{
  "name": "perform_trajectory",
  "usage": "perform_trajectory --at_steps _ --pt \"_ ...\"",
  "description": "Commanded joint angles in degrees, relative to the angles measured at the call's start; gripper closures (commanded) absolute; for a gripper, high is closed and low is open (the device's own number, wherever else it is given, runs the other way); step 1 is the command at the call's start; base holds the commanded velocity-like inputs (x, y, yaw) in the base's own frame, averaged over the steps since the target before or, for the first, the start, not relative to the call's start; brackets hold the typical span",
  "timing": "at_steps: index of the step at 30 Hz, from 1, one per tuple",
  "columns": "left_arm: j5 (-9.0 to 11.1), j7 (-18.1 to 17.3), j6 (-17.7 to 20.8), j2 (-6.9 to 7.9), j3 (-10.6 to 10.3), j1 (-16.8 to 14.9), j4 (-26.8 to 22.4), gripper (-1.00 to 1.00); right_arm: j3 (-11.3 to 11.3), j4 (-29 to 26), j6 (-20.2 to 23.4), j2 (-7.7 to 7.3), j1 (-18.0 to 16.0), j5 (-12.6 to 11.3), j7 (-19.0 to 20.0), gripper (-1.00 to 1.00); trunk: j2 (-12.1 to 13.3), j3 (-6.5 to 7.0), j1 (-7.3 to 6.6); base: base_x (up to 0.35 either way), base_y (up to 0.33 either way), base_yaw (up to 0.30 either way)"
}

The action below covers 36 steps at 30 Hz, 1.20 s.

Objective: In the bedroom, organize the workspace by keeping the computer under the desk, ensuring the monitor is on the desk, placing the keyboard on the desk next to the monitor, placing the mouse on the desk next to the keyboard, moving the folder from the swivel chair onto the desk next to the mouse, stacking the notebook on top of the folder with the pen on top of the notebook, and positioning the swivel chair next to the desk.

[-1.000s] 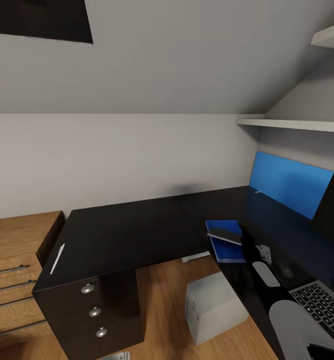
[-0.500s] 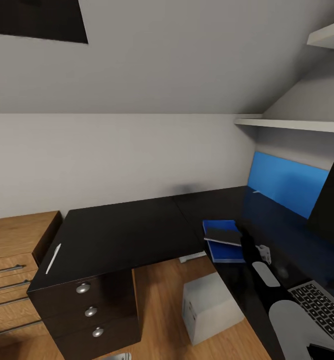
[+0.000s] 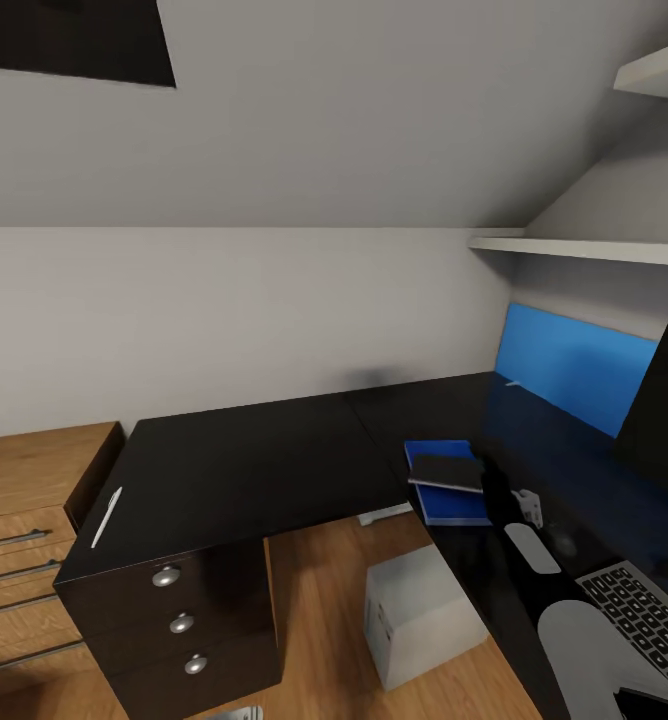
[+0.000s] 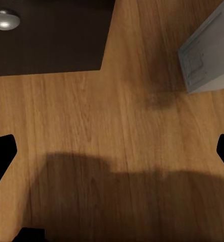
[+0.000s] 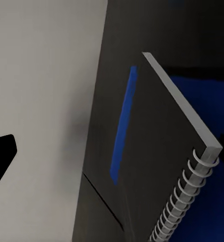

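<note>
On the glossy black desk point(image 3: 444, 405) with its blue back panel lies the blue folder point(image 3: 436, 500). The dark spiral-bound notebook point(image 3: 449, 470) point(image 5: 157, 166) sits tilted over it, between the spread fingers of my open right gripper point(image 3: 494, 488) point(image 5: 117, 156). The monitor point(image 3: 664, 415) stands at the right edge, with the keyboard point(image 3: 644, 620) in front of it. A faint dark rounded shape point(image 3: 572, 544) could be the mouse. The pale grey computer point(image 3: 419, 610) point(image 4: 207, 55) stands on the floor by the desk. The pale pen point(image 3: 106, 517) lies on the black cabinet desk. My left gripper point(image 4: 112, 151) hangs open over the wood floor. The swivel chair is out of view.
The black cabinet desk point(image 3: 234, 470) with round silver knobs point(image 3: 181, 623) point(image 4: 5, 20) joins the desk at the left. A light wooden drawer unit point(image 3: 24, 540) stands beside it. White shelves point(image 3: 584, 248) hang above the desk, under the sloped ceiling.
The whole head view shifted slightly left between one second and half a second ago, so the camera moved. Since then only the notebook's tilt has changed slightly.
</note>
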Motion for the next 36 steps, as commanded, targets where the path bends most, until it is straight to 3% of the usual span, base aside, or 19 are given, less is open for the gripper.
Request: perform_trajectory --at_steps 1,26,36 --pt "0.4 0.4 0.1 0.08 -0.2 0.0 -0.1 -1.0 0.0 0.1 -0.1 -0.02 0.0 -0.6 0.4 -1.0 0.0 -0.05 0.0 0.0 0.0 0.0" --pt "0.4 0.2 0.1 0.06 -0.2 0.0 -0.1 -1.0 0.1 0.1 0.0 -0.05 0.0 -0.6 0.4 -1.0 0.0 -0.05 0.0 -0.04 0.0 0.0" --pt "0.4 0.2 0.1 0.07 -0.2 0.0 -0.1 -1.0 0.3 -0.3 0.0 0.32 0.0 -0.7 0.8 -1.0 4.0 1.75 -2.2 0.0 0.0 0.0"
